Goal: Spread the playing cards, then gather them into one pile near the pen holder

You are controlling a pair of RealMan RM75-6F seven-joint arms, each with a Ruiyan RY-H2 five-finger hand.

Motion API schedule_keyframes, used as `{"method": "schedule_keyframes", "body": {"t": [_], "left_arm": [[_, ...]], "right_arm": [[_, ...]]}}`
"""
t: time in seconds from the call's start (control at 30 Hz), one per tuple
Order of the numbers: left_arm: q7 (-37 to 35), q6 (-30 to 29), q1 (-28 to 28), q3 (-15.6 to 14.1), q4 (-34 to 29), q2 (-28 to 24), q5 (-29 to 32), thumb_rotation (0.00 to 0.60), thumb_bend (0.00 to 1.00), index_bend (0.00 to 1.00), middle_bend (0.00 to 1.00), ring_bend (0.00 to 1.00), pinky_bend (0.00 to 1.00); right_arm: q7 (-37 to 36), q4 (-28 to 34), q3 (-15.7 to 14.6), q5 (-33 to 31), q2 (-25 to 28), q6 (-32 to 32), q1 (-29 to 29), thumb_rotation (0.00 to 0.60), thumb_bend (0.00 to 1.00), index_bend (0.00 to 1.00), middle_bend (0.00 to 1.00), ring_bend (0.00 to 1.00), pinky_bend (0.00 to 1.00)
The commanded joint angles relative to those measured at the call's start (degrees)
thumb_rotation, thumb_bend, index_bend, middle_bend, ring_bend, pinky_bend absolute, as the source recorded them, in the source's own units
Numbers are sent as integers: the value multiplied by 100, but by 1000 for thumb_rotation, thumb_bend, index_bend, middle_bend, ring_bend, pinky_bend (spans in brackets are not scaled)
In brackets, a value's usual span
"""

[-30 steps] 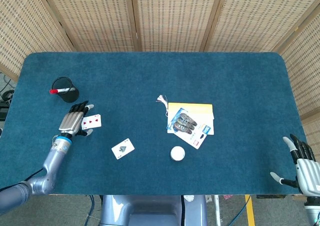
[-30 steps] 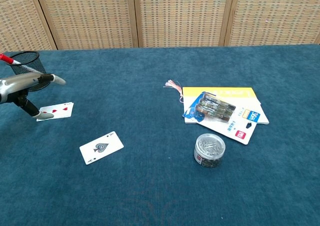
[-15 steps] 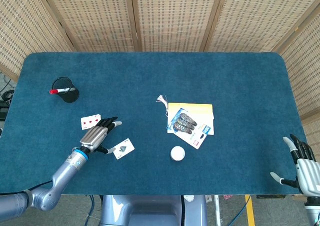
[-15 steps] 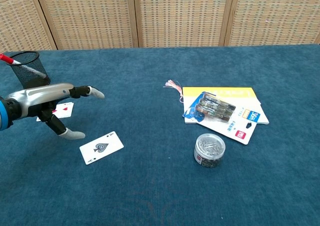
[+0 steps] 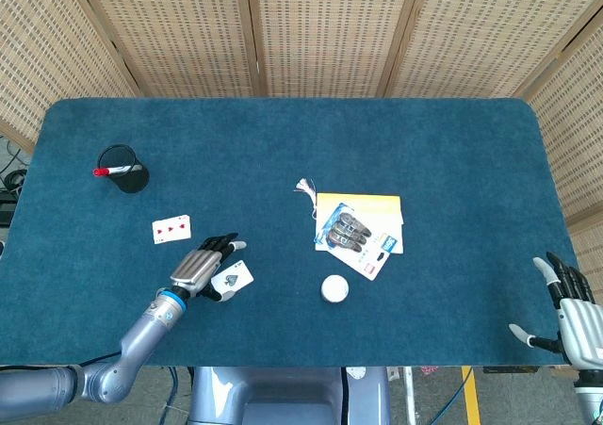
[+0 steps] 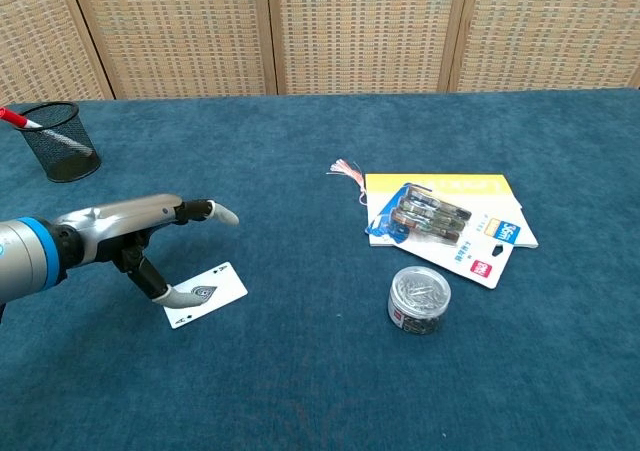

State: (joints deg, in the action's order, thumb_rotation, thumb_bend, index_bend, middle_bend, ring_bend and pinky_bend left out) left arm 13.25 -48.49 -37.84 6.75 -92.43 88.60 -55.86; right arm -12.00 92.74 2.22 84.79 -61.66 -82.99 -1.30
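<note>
Movement of the left hand (image 5: 203,269) was the change: a second earlier it had been resting at the card with red pips (image 5: 171,228) left of centre in the head view, and it had since been carried down and right to the ace of spades (image 6: 205,294). In the chest view its thumb was seen touching the near left edge of that card while the fingers (image 6: 205,211) were held spread above it; no grip had been closed. The red card was left face up on the surface (image 5: 301,142), below and right of the pen holder (image 5: 122,169) at upper left, and was hidden behind the arm in the chest view. The right hand (image 5: 568,307) was kept idle, spread, at the lower right edge. Gathering was judged to be under way, with the ace seemingly next to be brought toward the red card.
</note>
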Motion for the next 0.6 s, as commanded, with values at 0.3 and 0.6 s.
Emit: {"method": "schedule_keyframes", "body": {"t": [0.3, 0.6], "left_arm": [[-1074, 347, 103, -58, 19, -38, -587, 600, 264, 111, 0, 0, 0], [-2210, 696, 147, -79, 228, -19, -1252, 600, 263, 111, 0, 0, 0]], "right_arm": [[2, 3, -5, 1, 5, 6, -1, 600, 156, 60, 0, 0, 0], [3, 8, -5, -4, 8, 10, -2, 600, 156, 60, 0, 0, 0]]}}
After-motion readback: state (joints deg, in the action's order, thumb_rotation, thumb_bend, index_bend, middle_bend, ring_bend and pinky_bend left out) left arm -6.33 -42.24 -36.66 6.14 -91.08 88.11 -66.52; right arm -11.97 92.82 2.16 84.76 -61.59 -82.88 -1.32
